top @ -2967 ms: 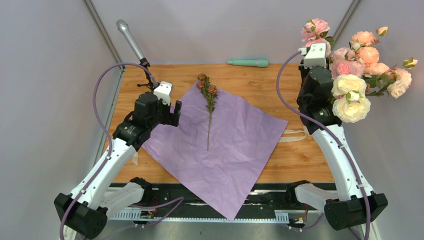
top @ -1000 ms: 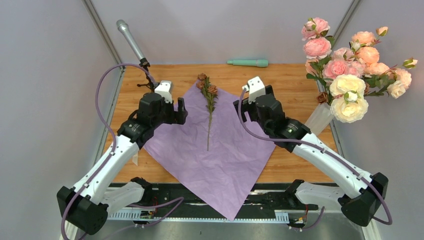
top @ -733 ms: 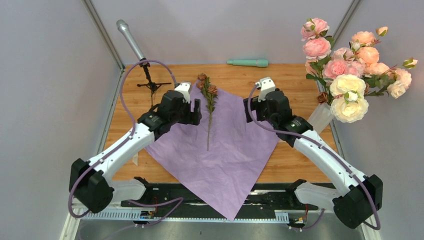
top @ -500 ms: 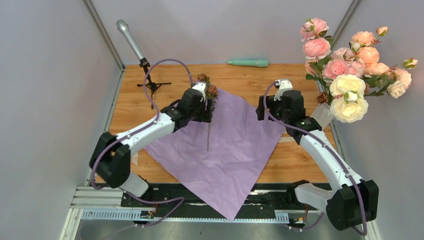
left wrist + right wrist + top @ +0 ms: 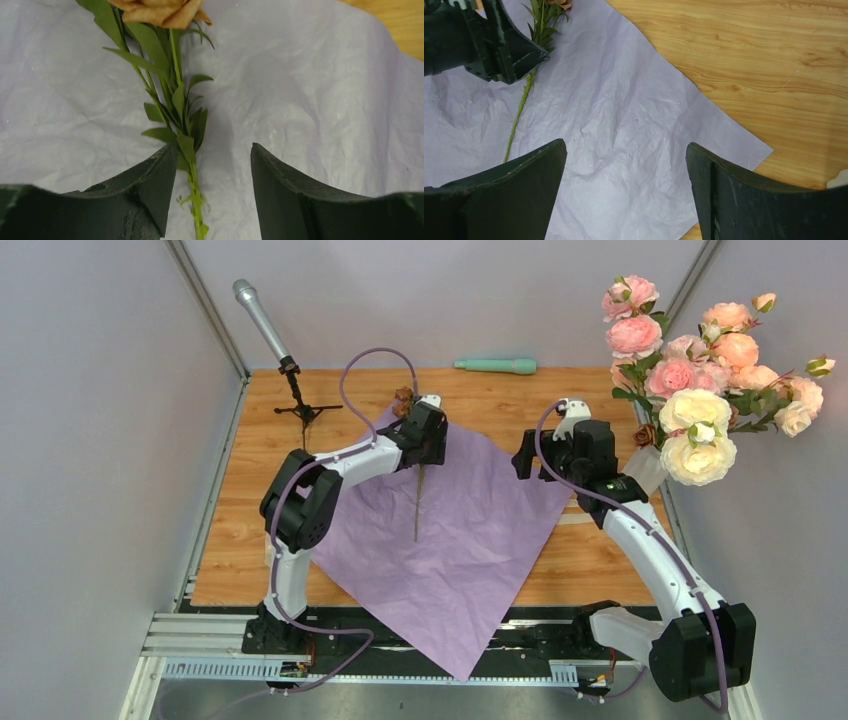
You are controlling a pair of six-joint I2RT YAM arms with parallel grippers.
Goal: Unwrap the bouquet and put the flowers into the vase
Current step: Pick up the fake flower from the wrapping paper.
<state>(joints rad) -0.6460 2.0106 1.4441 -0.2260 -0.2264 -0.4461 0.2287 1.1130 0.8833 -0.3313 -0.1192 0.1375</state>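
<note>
One rusty-brown rose stem (image 5: 418,495) lies on the flattened lilac wrapping paper (image 5: 470,550); its heads point to the far edge and its cut end points toward the arm bases.

The left hand (image 5: 212,155) straddles this stem just below the leaves. Its fingers (image 5: 145,190) stand apart with the stem between them; a leaf touches one finger and the other finger is clear; nothing is clamped yet.

Change: one second ago this hand hung fully spread at the paper's left edge; it has since reached across to the stem, and its jaws have begun to narrow. Meaning: the pick of this stem is under way; unwrapping appears complete, since the paper lies open and flat.

The right hand (image 5: 626,165) is released, spread wide and empty, above the right part of the paper. Three seconds ago it was up among the roses at the vase; it has since come down over the paper, clear of the left arm.

The white vase (image 5: 645,472) stands at the right edge of the tabletop (image 5: 250,530), partly hidden behind the right arm; pink and cream roses (image 5: 700,405) already stand in it. Only this one stem shows on the paper; it is judged the last to transfer.

Caution: the thin stem sits off-centre between the fingers; it may shift sideways as they close.
</note>
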